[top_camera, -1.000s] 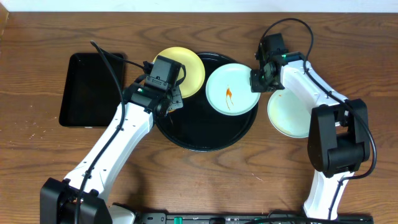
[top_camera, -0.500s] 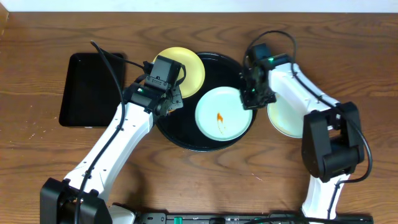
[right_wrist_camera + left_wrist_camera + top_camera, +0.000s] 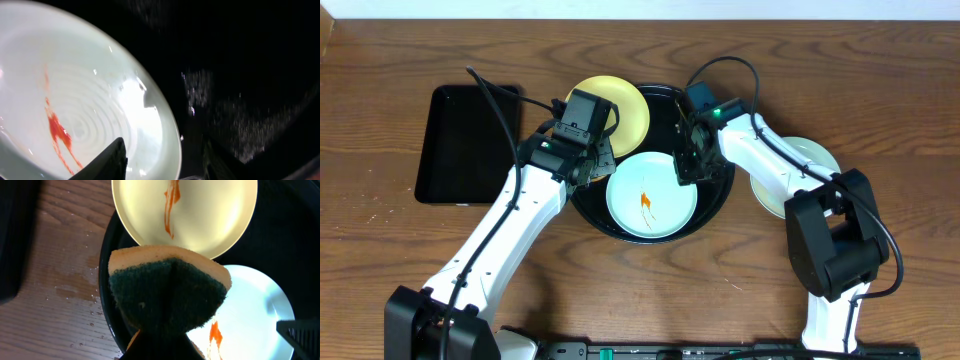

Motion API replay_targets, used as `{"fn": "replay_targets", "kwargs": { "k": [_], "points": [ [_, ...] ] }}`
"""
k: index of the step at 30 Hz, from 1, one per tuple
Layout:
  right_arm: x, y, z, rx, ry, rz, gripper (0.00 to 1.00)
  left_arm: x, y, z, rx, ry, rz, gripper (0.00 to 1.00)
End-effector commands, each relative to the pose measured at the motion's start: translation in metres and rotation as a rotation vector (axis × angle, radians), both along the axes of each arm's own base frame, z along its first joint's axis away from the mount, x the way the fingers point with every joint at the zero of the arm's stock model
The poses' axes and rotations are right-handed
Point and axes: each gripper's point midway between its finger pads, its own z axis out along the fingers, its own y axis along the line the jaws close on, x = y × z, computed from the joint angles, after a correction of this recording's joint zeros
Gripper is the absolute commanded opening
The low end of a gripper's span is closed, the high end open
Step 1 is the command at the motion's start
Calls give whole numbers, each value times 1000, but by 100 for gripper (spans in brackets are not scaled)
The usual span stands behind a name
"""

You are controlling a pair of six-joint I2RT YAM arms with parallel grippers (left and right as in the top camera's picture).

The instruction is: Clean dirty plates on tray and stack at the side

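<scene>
- Three plates show in your overhead view: a pale yellow plate [image 3: 625,105] at the upper left of the round black tray [image 3: 712,205], a light blue plate [image 3: 665,215] in the tray's lower middle, and a third pale plate [image 3: 812,158] on the wooden table [image 3: 880,80] to the right of the tray, partly hidden under your right arm.
- The yellow plate overlaps the tray's upper-left rim, and your left wrist view shows an orange streak [image 3: 170,200] down its middle.
- The blue plate lies flat inside the tray with an orange smear [image 3: 644,200] near its centre.
- Your left gripper [image 3: 592,160] is clenched on a sponge [image 3: 167,295], with the dark green scouring side towards the camera and the tan foam edge above. It hangs over the tray's left side, just below the yellow plate.
- Your right gripper [image 3: 162,167] is released. Its fingers stand apart with the blue plate's rim between them, at the plate's upper right edge, and they grasp nothing.
- A rectangular black tray [image 3: 465,145] sits at the left of the frame, apart from the round one.
- Water droplets [image 3: 75,292] speckle the wood left of the round tray.
</scene>
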Motion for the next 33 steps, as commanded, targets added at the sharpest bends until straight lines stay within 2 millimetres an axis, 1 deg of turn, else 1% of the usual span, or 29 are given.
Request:
{"fn": "replay_targets", "kwargs": {
  "k": [1,3,6,13,15,17,18,21,24,25,28,33],
  "points": [
    [10,1,10,24,-47,-16,46,0,-6,2,-27,2,-20,7],
    [14,3,10,31,-67,5,45,-1,-9,1,-40,9,-27,7],
    [14,4,8,30,-68,14,42,-2,-9,-1,-39,18,-29,7],
    [6,1,-10,10,-23,13,41,-2,-9,-3,-37,26,-29,7],
    [5,1,-13,9,-14,13,38,-2,-9,-3,-36,26,-29,7],
    [5,1,-15,6,-9,13,32,-3,-10,-3,-39,27,-30,8],
    [4,0,-18,3,-4,13,28,-3,-10,-3,-40,28,-30,8],
    [2,-1,-25,-4,14,3,13,-4,-13,-3,-57,35,-35,7],
    [0,0,-34,-4,39,0,3,-4,-14,-4,-60,39,-34,7],
    [-1,1,-38,-2,46,0,1,-4,-14,-5,-62,41,-36,7],
    [-1,1,-41,4,56,-2,1,-5,-15,-6,-68,47,-39,7],
    [-1,1,-41,4,54,-2,1,-6,-16,-11,-68,65,-42,8]
  ]
}}
